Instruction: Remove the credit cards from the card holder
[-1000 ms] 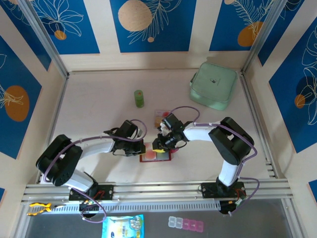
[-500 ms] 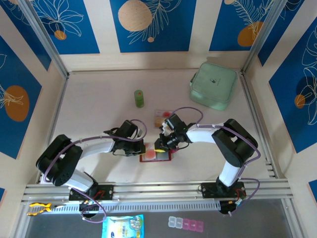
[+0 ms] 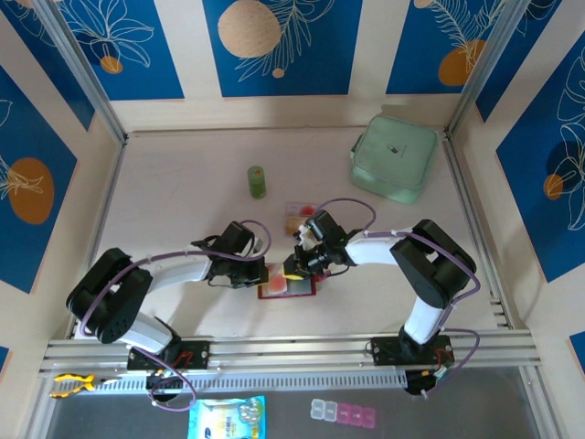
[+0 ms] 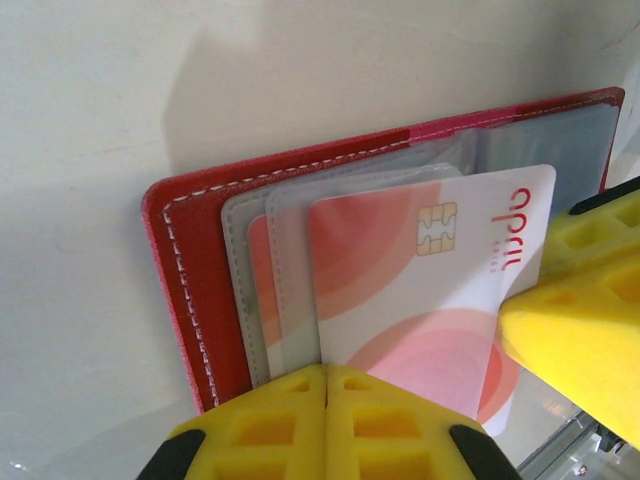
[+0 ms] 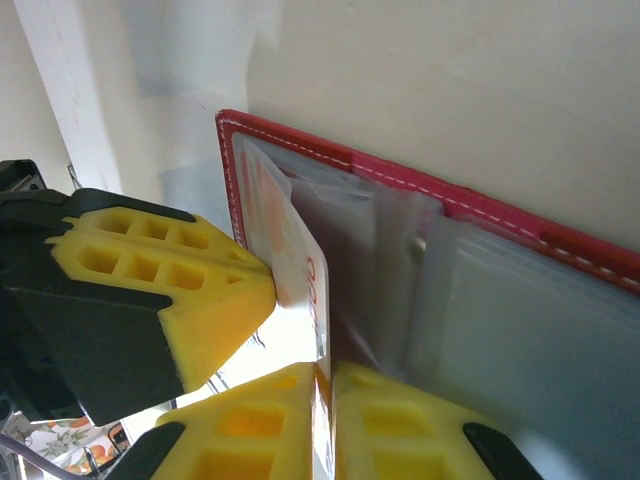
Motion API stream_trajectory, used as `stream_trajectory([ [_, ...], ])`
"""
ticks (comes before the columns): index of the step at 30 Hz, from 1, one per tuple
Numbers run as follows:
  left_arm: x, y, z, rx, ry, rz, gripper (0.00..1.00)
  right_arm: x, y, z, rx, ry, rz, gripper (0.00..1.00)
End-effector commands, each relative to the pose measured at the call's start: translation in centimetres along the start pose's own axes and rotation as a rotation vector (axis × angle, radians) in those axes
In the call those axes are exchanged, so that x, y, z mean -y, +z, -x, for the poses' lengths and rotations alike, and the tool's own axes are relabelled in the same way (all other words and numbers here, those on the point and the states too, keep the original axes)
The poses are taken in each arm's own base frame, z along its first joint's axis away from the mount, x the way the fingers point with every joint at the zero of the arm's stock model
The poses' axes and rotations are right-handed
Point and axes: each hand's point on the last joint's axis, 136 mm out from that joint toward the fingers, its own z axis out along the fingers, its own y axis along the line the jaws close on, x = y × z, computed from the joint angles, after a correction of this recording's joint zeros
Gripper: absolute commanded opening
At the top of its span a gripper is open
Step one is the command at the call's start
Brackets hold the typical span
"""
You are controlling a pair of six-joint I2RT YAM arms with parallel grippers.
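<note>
At the near centre of the table (image 3: 183, 210), the right gripper (image 5: 322, 400) is closing on the free edge of a pink-and-white chip card (image 4: 420, 290). Its wrist view shows the card running down between the two yellow pads. The left gripper (image 4: 326, 405) has its pads pressed together with no gap at the 9 o'clock edge of the card holder (image 4: 190, 300). Whether a leaf of the holder is caught between them I cannot tell. The holder lies open and flat. The card stands partly out of its clear pocket, and a second card (image 4: 258, 290), pinkish, sits behind it in the next sleeve.

Compared with a second ago, the right jaws have closed in on the card and the right elbow has drifted slightly toward 3 o'clock. The holder has not shifted. I read this as the grip still closing and the pull yet to come; the card is not free yet.

The two grippers nearly touch over the holder, so the clean way out looks to be toward 3 o'clock, across bare table. At 12 o'clock a small pink-and-orange item (image 3: 297, 216) lies near, and a green bottle (image 3: 257, 181) stands beyond it. The mint pouch (image 3: 393, 158) sits well apart at 1 o'clock. The metal rail (image 3: 292, 349) bounds 6 o'clock.
</note>
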Motion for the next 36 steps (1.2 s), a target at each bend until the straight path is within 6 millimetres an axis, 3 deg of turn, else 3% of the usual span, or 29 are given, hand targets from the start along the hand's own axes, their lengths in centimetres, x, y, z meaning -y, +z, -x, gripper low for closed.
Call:
stream_trajectory([
  [1,-1.1,0.4,-0.7,-0.027,-0.016,0.053,0.01,0.1,-0.1,-0.6,-0.013,0.001,0.012,0.09],
  [17,-1.7,0.2,-1.1,-0.026,-0.021,0.070,0.01,3.1,-3.1,-1.4,0.015,0.033,-0.109,0.06],
  [27,-0.8,-0.2,-0.5,-0.011,-0.011,0.043,0.02,2.1,-5.9,-0.8,0.059,-0.049,-0.167,0.06],
  [36,1.0,-1.2,0.4,0.014,0.023,0.010,0.12,1.1,-9.3,0.6,0.065,-0.313,-0.303,0.03],
])
